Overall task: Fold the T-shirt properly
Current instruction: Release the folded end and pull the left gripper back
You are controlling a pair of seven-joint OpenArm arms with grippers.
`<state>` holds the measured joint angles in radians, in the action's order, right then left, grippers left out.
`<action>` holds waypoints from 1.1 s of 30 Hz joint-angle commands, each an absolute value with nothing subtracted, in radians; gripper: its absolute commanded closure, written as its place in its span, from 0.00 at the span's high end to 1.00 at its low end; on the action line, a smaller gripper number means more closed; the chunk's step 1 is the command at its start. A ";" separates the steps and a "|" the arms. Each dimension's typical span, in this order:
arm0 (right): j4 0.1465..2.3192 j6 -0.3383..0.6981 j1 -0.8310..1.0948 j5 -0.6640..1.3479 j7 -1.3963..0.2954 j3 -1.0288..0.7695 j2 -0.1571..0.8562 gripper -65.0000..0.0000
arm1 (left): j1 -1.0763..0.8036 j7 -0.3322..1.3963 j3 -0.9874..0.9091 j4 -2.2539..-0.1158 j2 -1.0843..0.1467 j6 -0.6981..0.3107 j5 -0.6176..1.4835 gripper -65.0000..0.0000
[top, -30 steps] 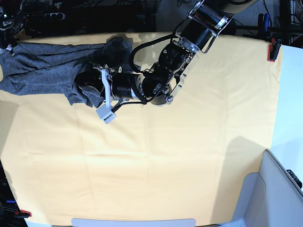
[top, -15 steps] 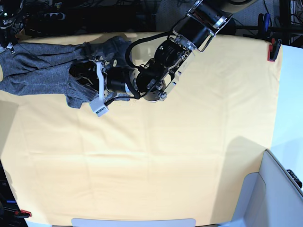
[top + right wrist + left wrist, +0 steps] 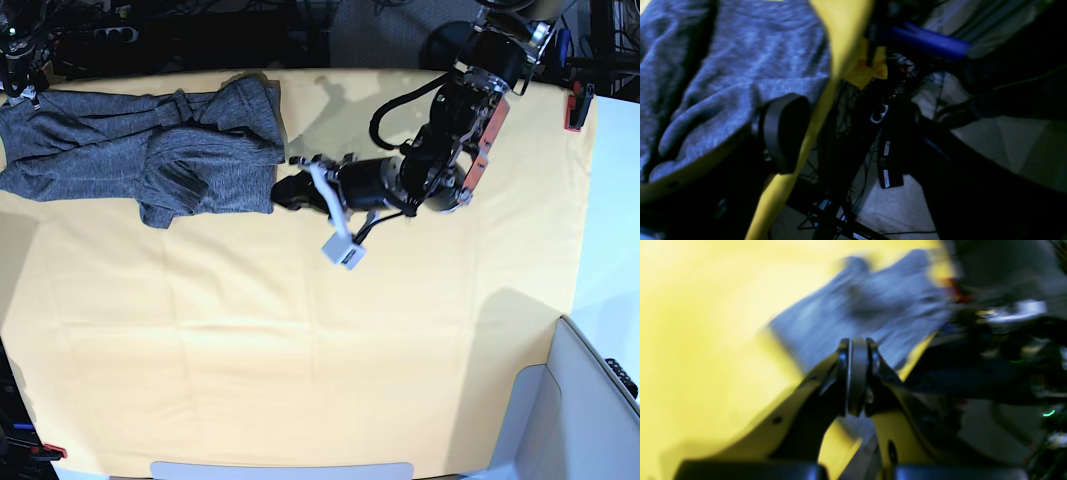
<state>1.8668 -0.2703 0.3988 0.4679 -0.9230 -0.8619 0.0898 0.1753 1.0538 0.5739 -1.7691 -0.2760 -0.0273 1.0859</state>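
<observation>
My left gripper [image 3: 285, 188], its pads pressed together on nothing, sat just beside the T-shirt [image 3: 130, 150], which stretched away lengthwise; the right gripper was open.

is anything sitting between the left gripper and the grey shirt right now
Nothing visible. The left gripper sits just off the T-shirt's right edge, with only bare yellow cloth around it. Its jaws look closed and empty in the left wrist view.

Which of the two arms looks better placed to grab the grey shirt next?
Probably the left: its gripper, jaws shut, sits beside the T-shirt edge mid-table. The right gripper is at the far corner.
</observation>
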 commanded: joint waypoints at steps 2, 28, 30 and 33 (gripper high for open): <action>1.880 -0.272 0.397 0.456 -0.901 -0.868 0.104 0.61 | 0.156 1.040 0.564 -1.794 -0.292 -0.030 1.119 0.01; 1.876 -0.272 0.384 0.450 -0.901 -0.762 0.102 0.61 | 0.056 1.040 0.641 -1.794 -0.142 -0.028 0.768 0.00; 1.876 -0.272 0.384 0.450 -0.901 -0.762 0.102 0.61 | 0.061 1.040 0.659 -1.794 -0.130 -0.028 0.768 0.00; 1.876 -0.272 0.384 0.450 -0.901 -0.762 0.102 0.61 | 0.091 1.040 0.714 -1.794 -0.130 -0.028 0.768 0.00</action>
